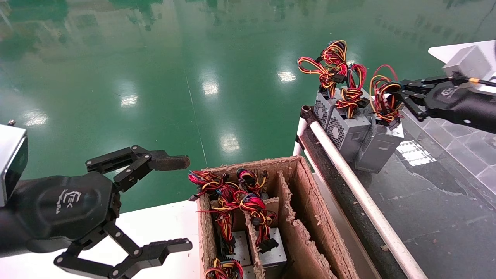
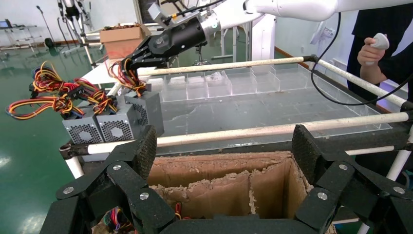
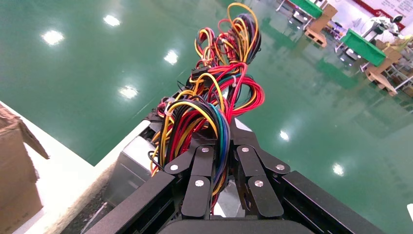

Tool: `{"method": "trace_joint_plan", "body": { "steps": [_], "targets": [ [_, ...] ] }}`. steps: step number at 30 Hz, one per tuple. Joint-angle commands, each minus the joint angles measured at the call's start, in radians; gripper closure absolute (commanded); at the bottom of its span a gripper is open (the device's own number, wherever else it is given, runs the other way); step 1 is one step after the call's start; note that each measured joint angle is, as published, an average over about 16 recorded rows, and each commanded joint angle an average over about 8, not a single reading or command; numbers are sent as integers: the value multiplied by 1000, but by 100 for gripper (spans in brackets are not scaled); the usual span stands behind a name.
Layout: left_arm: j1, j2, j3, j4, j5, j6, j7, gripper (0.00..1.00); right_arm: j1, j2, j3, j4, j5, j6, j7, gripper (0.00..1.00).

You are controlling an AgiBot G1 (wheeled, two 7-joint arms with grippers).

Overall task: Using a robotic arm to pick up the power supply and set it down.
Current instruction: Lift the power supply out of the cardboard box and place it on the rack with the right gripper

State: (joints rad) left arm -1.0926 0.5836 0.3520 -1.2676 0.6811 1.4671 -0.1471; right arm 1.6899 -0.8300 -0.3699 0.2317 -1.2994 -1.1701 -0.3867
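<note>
Three grey power supplies stand side by side at the far corner of the dark table [image 1: 438,209]. My right gripper [image 1: 391,99] is shut on the looped red, yellow and black wires [image 1: 381,97] of the nearest power supply [image 1: 381,145]. In the right wrist view the wire bundle [image 3: 214,112] runs between the closed fingers [image 3: 199,170], with the grey box [image 3: 134,165] below. The left wrist view shows that gripper [image 2: 141,56] on the same power supply [image 2: 146,109]. My left gripper [image 1: 180,203] hangs open and empty beside the cardboard box [image 1: 310,217].
The divided cardboard box [image 2: 219,168] holds more power supplies [image 1: 271,248] with wire bundles. A white pipe rail [image 1: 360,193] edges the dark table. Two other supplies [image 1: 347,130] lean beside the held one. Clear trays [image 2: 234,80] sit farther back; a person [image 2: 375,48] stands beyond.
</note>
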Motion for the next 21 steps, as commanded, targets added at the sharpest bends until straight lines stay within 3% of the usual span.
{"method": "trace_joint_plan", "body": {
  "steps": [1,21],
  "targets": [
    [0,0,0,0,0,0,0,0,10,-15,-4,-19,-7,11,-16,100],
    [0,0,0,0,0,0,0,0,84,-128,-13,-154,-23,88,-100,100]
  ]
}}
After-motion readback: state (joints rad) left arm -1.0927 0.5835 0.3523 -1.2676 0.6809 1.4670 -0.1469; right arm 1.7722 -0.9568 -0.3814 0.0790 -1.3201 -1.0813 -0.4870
